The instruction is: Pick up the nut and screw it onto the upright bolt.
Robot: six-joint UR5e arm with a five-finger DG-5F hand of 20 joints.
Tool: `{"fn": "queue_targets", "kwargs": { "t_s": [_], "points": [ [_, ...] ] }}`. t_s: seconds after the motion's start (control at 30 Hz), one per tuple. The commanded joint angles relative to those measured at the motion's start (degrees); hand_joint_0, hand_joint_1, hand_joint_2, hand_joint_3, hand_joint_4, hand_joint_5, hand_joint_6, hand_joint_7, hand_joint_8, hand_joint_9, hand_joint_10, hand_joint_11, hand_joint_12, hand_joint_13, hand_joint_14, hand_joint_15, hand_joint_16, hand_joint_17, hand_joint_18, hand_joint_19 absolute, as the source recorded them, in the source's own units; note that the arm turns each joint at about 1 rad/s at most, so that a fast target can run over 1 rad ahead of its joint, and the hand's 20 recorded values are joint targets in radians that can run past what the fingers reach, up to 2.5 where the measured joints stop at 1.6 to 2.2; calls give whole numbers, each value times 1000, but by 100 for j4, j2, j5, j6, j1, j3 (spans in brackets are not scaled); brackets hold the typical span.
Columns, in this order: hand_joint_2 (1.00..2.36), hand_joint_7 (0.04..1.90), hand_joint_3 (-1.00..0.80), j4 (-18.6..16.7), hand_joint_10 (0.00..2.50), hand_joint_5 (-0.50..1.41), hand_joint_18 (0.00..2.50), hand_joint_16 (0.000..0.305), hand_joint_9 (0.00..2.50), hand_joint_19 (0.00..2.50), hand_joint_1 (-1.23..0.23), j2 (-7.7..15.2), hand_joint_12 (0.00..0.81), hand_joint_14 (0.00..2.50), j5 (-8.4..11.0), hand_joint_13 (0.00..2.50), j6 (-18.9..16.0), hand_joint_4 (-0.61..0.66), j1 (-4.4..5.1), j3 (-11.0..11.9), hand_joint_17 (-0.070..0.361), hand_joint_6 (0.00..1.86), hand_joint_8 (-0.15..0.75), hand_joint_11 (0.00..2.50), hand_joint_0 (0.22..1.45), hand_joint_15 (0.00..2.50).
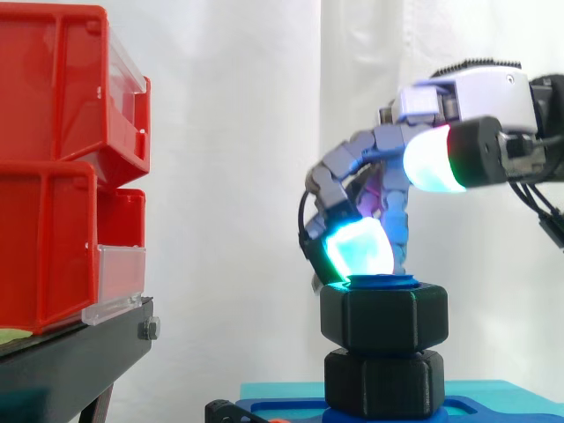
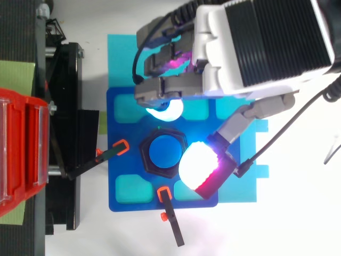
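Just over nut (image 1: 383, 317) edge, hand (image 1: 480, 95)

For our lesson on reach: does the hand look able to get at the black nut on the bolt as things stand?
Probably yes. The hand hangs right over the nut, one glowing pad at its top rim, nothing between them. The clamps lie low, off to its sides.

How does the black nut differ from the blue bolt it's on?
The nut is black and six-sided; the bolt is blue with a round top. The nut rings the bolt, whose top shows just above it. Both are centred on the blue plate.
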State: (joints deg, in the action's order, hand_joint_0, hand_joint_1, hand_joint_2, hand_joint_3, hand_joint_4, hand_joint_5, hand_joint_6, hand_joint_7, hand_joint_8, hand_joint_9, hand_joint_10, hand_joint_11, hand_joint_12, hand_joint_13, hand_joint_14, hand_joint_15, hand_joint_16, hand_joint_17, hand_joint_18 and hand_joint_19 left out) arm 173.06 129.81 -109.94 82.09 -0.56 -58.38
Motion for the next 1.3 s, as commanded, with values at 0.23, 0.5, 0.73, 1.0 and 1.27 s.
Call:
{"fn": "queue_targets", "kwargs": {
  "t_s": [0.23, 0.5, 0.73, 1.0, 1.27],
  "points": [
    [1000, 1122, -500, 272, 0, -27, 605, 26, 1263, 111, -190, 0, 232, 1, -18, 898, 132, 251, -6, 336, 59, 505, 296, 16, 523, 33],
    [1000, 790, -500, -115, 0, -93, 521, 29, 1110, 94, -164, 18, 255, 0, 87, 798, 9, 241, 126, 301, 66, 503, 273, 0, 512, 10],
    [1000, 677, -500, -238, 0, -119, 349, 32, 968, 26, -130, 176, 275, 0, 342, 671, -185, 218, 337, 283, 71, 502, 263, 0, 498, 0],
    [1000, 664, -500, -194, 0, -124, 243, 31, 880, 0, -111, 185, 290, 0, 386, 576, -317, 218, 443, 143, 70, 502, 252, 0, 490, 0],
    [1000, 675, -500, -194, 0, -122, 237, 31, 875, 0, -105, 185, 294, 0, 377, 569, -325, 221, 460, 46, 70, 502, 257, 0, 490, 0]
  ]
}}
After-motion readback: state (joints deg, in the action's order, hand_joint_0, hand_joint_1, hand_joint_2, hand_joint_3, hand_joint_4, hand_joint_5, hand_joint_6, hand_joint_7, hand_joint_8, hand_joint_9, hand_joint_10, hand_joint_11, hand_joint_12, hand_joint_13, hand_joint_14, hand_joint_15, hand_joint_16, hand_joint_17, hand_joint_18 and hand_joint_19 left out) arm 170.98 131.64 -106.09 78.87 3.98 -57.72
